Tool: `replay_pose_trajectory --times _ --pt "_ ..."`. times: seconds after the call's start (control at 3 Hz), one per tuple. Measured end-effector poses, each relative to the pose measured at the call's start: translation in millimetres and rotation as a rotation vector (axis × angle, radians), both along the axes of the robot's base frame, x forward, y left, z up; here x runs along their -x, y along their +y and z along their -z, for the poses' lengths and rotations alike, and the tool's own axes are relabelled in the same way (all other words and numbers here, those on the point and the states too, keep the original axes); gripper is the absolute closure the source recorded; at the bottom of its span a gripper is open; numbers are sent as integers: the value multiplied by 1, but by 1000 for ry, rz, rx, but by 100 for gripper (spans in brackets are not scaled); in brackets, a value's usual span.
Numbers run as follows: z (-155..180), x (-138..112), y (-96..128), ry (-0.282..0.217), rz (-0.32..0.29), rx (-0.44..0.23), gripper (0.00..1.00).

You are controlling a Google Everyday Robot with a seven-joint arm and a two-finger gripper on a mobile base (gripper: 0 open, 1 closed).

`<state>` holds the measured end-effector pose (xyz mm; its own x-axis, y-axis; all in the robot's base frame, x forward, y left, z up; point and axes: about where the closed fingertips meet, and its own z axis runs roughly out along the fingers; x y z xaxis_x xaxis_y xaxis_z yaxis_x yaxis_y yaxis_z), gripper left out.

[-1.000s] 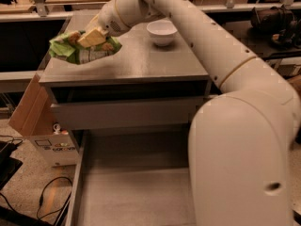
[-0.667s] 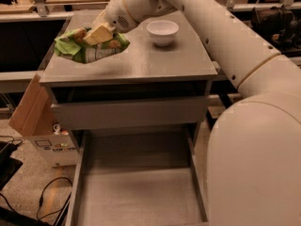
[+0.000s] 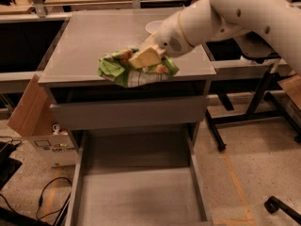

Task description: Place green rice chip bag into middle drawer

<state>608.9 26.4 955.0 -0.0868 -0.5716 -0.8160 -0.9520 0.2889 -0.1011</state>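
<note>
Clamped mid-fold between jaws of the gripper [image 3: 146, 57] at the front edge of the countertop [image 3: 94, 36], above the open middle drawer [image 3: 136, 197]: 1 green rice chip bag [image 3: 123, 73], seemingly light, crinkly, slippery.

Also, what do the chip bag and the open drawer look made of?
Green rice chip bag: probably thin plastic film, glossy, crumpled in the gripper at the front edge of the table. Middle drawer: likely painted sheet metal, matte grey, thin flat walls.

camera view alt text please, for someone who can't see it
The gripper holds the green rice chip bag at the front edge of the grey table, above the open middle drawer.
</note>
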Motion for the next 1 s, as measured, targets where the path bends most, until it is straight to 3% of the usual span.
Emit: replay_pose_trajectory --times 0.33,0.67,1.0 --pt "50 47 -38 61 26 -10 100" --pt "158 95 -62 157 56 -100 100" --pt "261 125 -50 256 90 -143 100"
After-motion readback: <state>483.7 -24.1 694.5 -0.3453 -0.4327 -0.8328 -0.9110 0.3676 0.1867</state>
